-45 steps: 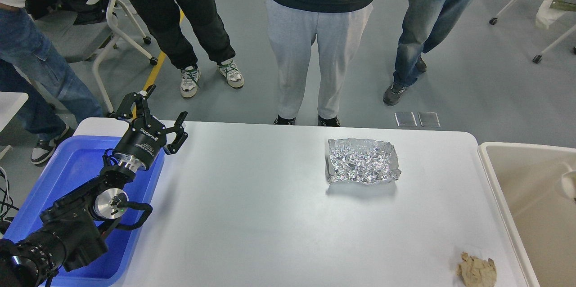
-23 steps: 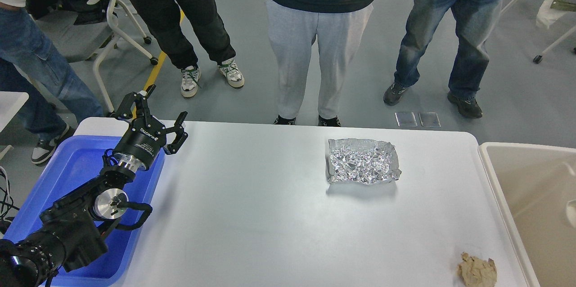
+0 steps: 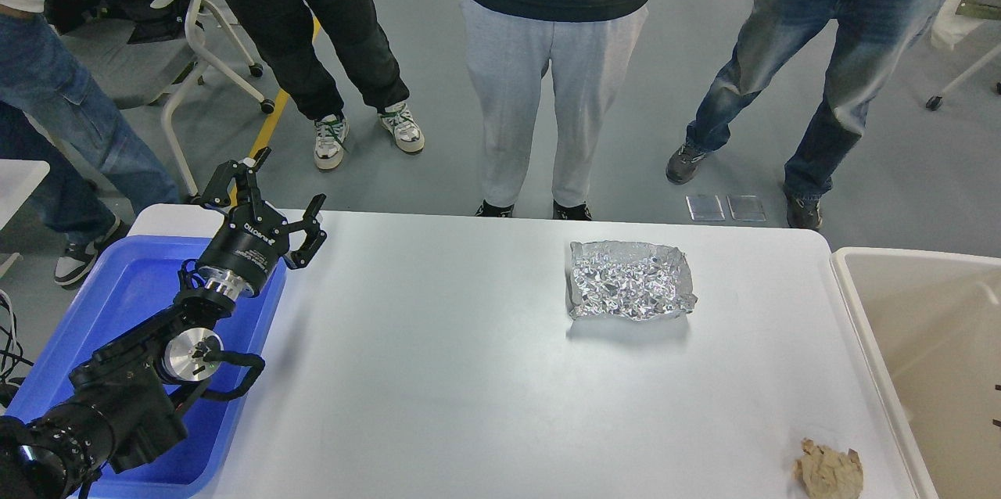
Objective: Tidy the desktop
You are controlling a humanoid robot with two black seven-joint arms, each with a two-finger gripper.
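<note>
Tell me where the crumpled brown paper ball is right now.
In the head view, the brown paper ball lies on the desktop at its near right corner, beside the beige bin and nearer the robot than the crumpled foil sheet.

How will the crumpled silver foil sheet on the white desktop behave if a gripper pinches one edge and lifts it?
The crumpled silver foil sheet looks thin and creased all over, so it is probably very light and would bend or crush at the pinch. Its edges curl up off the white desktop, which may help a finger get under. It lies flat, so rolling seems unlikely.
</note>
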